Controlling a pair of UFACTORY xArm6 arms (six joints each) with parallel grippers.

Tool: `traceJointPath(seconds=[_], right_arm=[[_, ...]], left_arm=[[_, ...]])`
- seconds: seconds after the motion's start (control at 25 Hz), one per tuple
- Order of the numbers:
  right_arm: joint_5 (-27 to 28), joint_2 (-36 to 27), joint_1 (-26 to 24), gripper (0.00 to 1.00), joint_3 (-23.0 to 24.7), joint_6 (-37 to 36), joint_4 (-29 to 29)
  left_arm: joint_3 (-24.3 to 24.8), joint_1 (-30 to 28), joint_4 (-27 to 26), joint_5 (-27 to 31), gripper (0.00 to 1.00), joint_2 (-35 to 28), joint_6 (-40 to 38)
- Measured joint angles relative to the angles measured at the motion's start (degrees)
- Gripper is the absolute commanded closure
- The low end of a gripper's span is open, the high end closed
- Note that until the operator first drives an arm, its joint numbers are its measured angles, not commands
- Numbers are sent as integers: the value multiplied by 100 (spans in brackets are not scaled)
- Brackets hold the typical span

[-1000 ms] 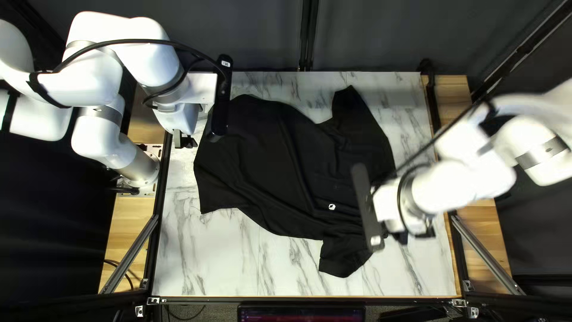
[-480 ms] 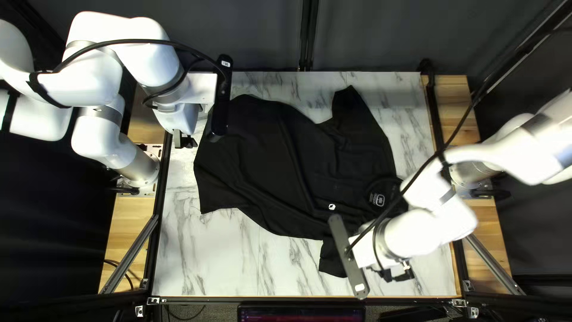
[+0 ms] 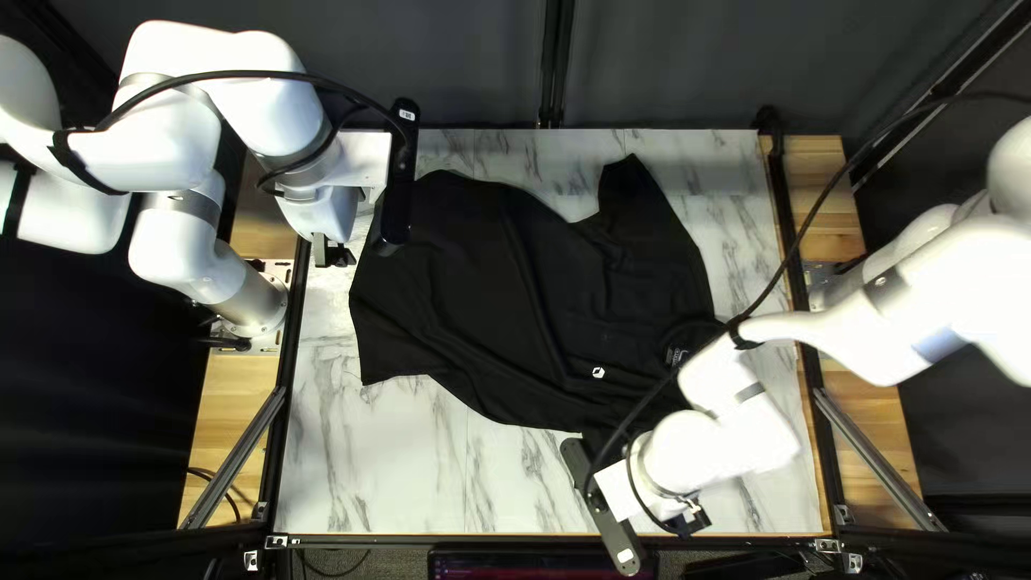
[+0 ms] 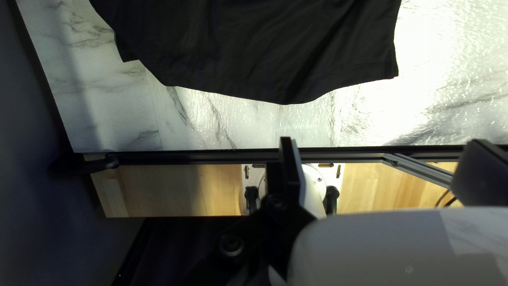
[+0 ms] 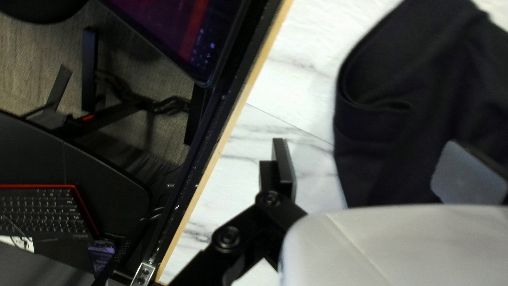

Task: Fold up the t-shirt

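You can read no text or number here; these are the places where you see print or marks. On the black t-shirt [image 3: 505, 312] you have a small white mark [image 3: 598, 373] on the cloth, and pale print [image 3: 676, 356] toward the end near the right arm [image 3: 902, 306], too small to make out. A white label [image 3: 407, 114] sits on one end of the black bar on your left arm [image 3: 161, 145], and another white label [image 3: 626, 555] on one end of the right arm's bar. Beyond the bench [image 5: 264, 114] edge, the right wrist view shows you tiny characters on the keyboard [image 5: 39, 217] keys and small marks on the screen [image 5: 169, 26].
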Motion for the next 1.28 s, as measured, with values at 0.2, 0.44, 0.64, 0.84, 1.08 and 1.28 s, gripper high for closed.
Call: traceJointPath(seconds=[0.2,0.44,0.64,0.84,1.08,1.28], right_arm=[[173,167,-40,0,-263,-200,-157],[315,367,-96,0,-448,-418,-220],[432,523,-117,0,-555,-677,-35],[684,648,-62,0,-751,-801,85],[778,577,227,0,-717,-593,223],[883,436,433,0,-713,-198,167]], left_arm=[[0,0,0,0,0,0,0],[0,0,0,0,0,0,0],[0,0,0,0,0,0,0],[0,0,0,0,0,0,0],[0,0,0,0,0,0,0],[0,0,0,0,0,0,0]])
